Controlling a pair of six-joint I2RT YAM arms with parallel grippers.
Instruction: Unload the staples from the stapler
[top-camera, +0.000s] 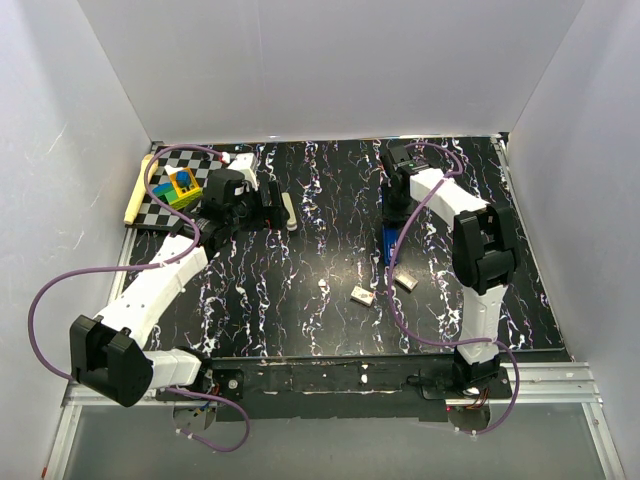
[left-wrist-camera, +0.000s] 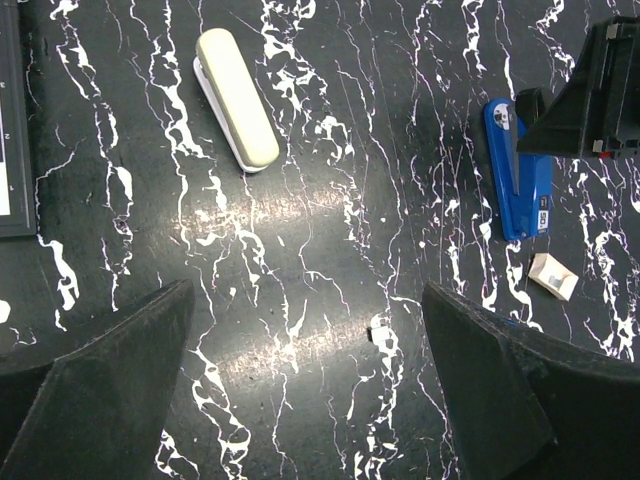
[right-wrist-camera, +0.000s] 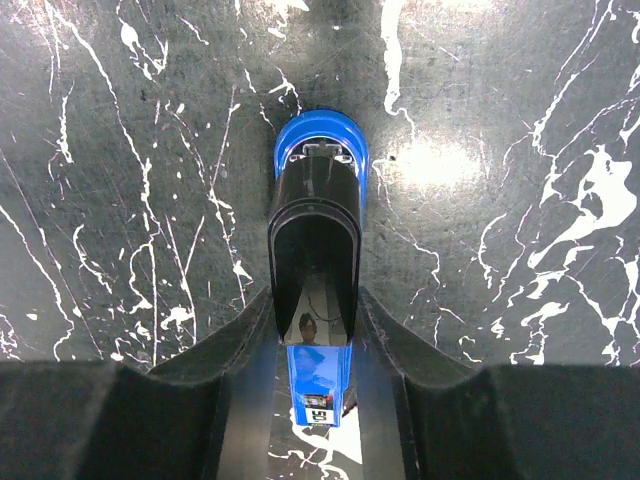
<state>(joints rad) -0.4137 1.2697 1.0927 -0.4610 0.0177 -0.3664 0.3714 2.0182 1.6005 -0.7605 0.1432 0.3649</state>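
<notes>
A blue stapler (right-wrist-camera: 320, 150) with a black upper arm lies on the dark marbled table (top-camera: 320, 320), right of the middle. My right gripper (right-wrist-camera: 315, 297) reaches down over it, and both fingers press against the sides of the black arm. In the top view the stapler (top-camera: 389, 243) shows just below that gripper (top-camera: 394, 220). A tiny pale bit that looks like staples (left-wrist-camera: 380, 335) lies on the table between the wide-open fingers of my left gripper (left-wrist-camera: 310, 390). That gripper holds nothing and hovers above the table at the back left (top-camera: 268, 203).
A cream stapler (left-wrist-camera: 235, 98) lies at the back left, near my left gripper. Two small white boxes (top-camera: 362, 295) (top-camera: 405, 281) sit near the blue stapler. A checkered board (top-camera: 160, 205) with a colourful toy (top-camera: 180, 187) is in the far left corner. White walls enclose the table.
</notes>
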